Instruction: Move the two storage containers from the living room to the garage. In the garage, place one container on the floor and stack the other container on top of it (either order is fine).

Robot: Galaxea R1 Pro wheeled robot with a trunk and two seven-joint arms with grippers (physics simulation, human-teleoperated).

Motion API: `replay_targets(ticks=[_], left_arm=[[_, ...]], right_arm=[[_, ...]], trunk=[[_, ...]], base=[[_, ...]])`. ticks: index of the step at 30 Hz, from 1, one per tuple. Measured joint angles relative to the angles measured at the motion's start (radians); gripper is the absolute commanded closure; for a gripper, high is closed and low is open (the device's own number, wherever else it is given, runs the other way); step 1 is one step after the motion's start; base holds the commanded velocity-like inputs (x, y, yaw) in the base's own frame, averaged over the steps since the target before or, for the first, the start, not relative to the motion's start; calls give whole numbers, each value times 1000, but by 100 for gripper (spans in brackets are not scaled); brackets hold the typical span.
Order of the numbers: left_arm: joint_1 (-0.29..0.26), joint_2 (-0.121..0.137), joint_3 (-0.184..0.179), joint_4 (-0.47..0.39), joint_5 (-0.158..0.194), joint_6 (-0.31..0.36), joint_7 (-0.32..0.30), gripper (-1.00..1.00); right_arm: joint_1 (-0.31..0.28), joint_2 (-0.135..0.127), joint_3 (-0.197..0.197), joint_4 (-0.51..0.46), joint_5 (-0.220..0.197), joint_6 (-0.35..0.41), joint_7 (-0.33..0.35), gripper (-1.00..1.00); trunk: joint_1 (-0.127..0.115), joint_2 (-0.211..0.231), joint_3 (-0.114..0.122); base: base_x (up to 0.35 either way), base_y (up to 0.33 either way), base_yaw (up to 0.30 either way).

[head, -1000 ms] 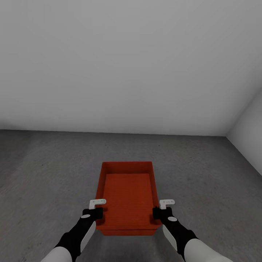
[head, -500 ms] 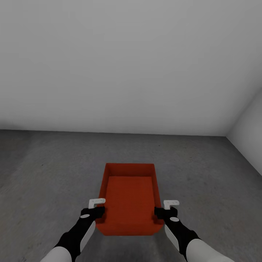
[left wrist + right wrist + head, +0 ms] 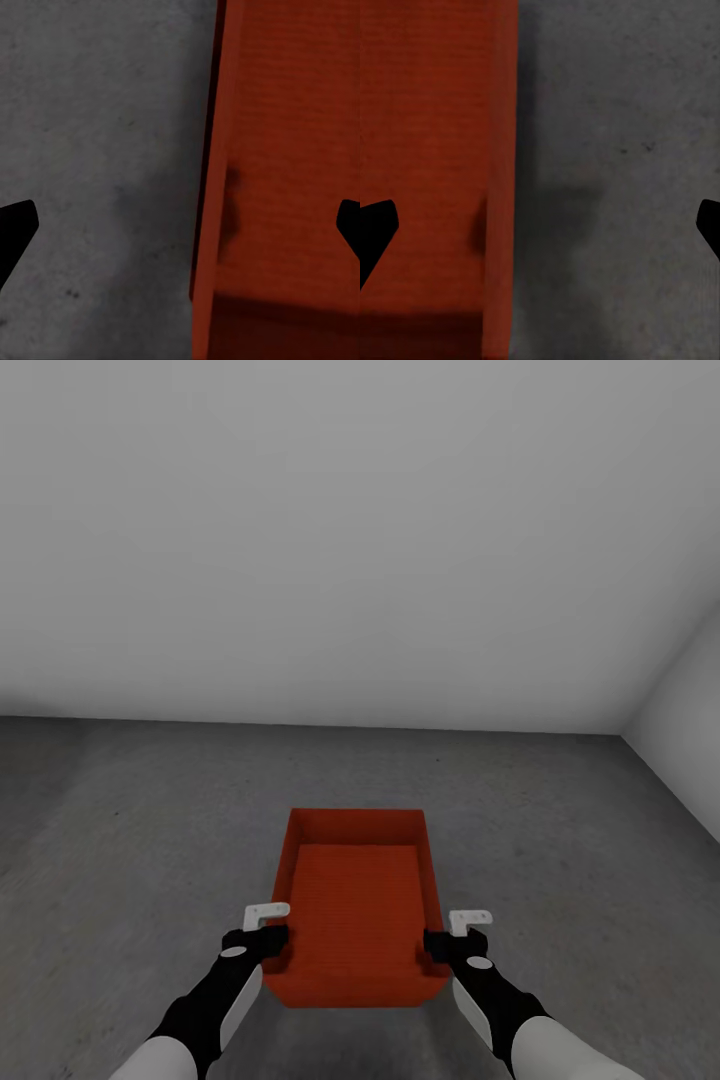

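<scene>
A red-orange open-top storage container (image 3: pixel 356 905) sits on the dark grey garage floor (image 3: pixel 150 830) just ahead of me, empty inside. My left gripper (image 3: pixel 268 940) is open and straddles the container's left wall near its near corner. My right gripper (image 3: pixel 446 943) is open across the right wall in the same way. In the left wrist view the container wall (image 3: pixel 225 187) runs between the gripper's (image 3: pixel 180 225) wide-spread black fingertips (image 3: pixel 16 225). The right wrist view shows the other wall (image 3: pixel 501 172) between that gripper's (image 3: pixel 540 225) spread fingertips (image 3: pixel 376 225), with bare floor (image 3: pixel 622 150) beside it.
A plain pale grey wall (image 3: pixel 360 540) stands a short way beyond the container. A second wall (image 3: pixel 690 710) meets it at a corner on the right. Dark grey floor stretches to either side of the container.
One second ago the container sat slightly higher and nearer in the view; it has since settled lower and a little to the right. My right gripper shifted slightly outward. Nothing moved in the last half second.
</scene>
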Motion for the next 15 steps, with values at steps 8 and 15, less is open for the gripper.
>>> replay_targets(ticks=[8, 15], left_arm=[[0, -1, 0, 7, 0, 0, 1, -100], [0, -1, 1, 12, 0, 0, 0, -100]], right_arm=[[0, 0, 3, 0, 0, 3, -1, -100], [0, 0, 4, 0, 0, 4, -1, -100]], trunk=[[-8, 14, 6], [-34, 63, 28]], base=[[0, 0, 0], [0, 0, 0]])
